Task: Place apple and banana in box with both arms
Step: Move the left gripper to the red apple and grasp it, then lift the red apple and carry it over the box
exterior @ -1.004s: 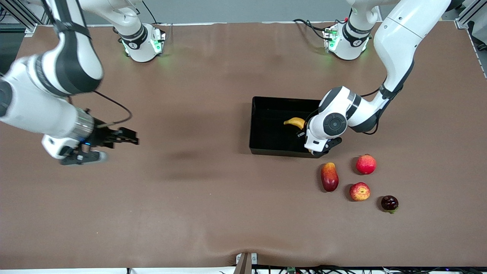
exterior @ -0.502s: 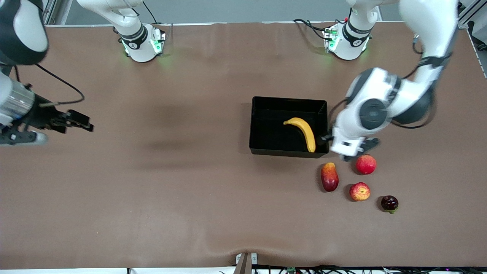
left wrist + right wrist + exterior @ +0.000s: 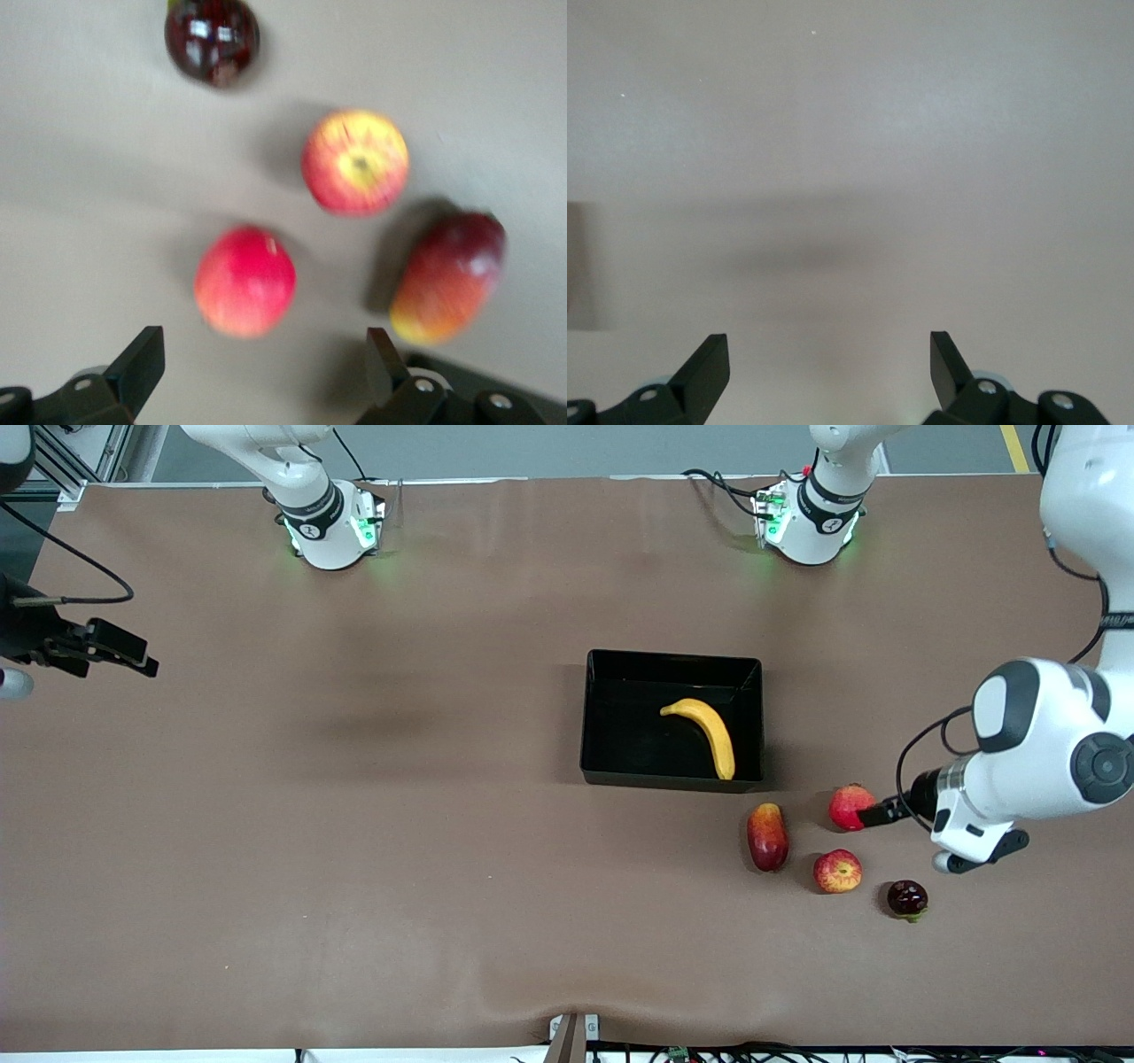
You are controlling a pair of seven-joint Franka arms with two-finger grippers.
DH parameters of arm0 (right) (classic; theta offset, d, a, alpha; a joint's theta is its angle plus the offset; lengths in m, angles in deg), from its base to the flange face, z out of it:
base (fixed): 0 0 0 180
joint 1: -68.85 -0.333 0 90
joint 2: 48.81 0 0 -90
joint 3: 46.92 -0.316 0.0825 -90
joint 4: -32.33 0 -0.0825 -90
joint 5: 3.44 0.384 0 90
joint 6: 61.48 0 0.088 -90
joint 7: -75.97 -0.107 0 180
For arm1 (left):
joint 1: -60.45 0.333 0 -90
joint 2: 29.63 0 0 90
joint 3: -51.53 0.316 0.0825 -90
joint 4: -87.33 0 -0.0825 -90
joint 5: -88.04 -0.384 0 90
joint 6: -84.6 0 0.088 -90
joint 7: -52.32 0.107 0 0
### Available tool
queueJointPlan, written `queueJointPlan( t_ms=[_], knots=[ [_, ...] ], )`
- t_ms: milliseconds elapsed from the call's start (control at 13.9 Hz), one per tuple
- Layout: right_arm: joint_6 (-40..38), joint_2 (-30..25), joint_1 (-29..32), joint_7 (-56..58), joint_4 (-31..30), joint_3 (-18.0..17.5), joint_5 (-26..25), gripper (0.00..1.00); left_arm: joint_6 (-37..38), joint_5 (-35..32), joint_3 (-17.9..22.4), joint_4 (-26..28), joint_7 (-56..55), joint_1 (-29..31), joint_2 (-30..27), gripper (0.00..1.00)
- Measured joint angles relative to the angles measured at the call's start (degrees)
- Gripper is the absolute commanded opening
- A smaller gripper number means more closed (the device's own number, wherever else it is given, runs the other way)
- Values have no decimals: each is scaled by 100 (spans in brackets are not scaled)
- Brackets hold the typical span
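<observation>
The left gripper [image 3: 873, 817] is moving well above the table, jaws spread wide. The right gripper [image 3: 124, 655] is still moving, high over the table, likewise spread.

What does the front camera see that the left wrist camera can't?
Only the front view: the long yellow banana lying in the shallow black plastic box, and the open right pincer over bare table. Both: the open left pincer's fingers, the yellow-patched red apple, pinkish-red round fruit, mango-like fruit, dark glossy fruit.
</observation>
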Motion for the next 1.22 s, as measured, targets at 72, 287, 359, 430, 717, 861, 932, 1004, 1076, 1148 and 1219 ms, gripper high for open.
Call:
queueJointPlan(
  t_ms=[72, 287, 359, 430, 717, 861, 932, 1004, 1076, 1148, 1219],
  knots=[
    [-78, -2, 51, 0, 103, -10, -1, 100, -410, -178, 72, -8, 97, -27, 201, 100],
    [-211, -1, 109, -4, 320, -11, -18, 100, -1274, -562, 139, -101, 215, -109, 673, 100],
    [-312, -1, 109, -4, 389, -12, -55, 100, -1373, -612, 139, -172, 260, -140, 761, 100],
    [-396, -1, 109, -5, 459, -17, -109, 100, -1412, -626, 139, -256, 379, -174, 812, 100],
    [-454, 4, 109, -4, 552, -28, -214, 100, -1427, -626, 140, -604, 673, -420, 978, 100],
    [-452, 21, 109, -4, 552, -40, -252, 100, -1461, -626, 145, -679, 681, -525, 1155, 100],
    [-451, 28, 109, -4, 551, -42, -260, 100, -1501, -626, 151, -691, 684, -550, 1264, 100],
    [-451, 33, 109, -4, 551, -43, -269, 100, -1595, -626, 155, -695, 691, -556, 1380, 100],
    [-451, 36, 109, -3, 551, -44, -277, 100, -1689, -632, 165, -698, 705, -554, 1489, 97],
    [-451, 37, 109, -3, 551, -46, -279, 100, -1758, -644, 193, -705, 718, -555, 1571, 73],
    [-451, 38, 109, 3, 551, -51, -279, 100, -1801, -661, 253, -713, 776, -554, 1608, 33]
  ],
)
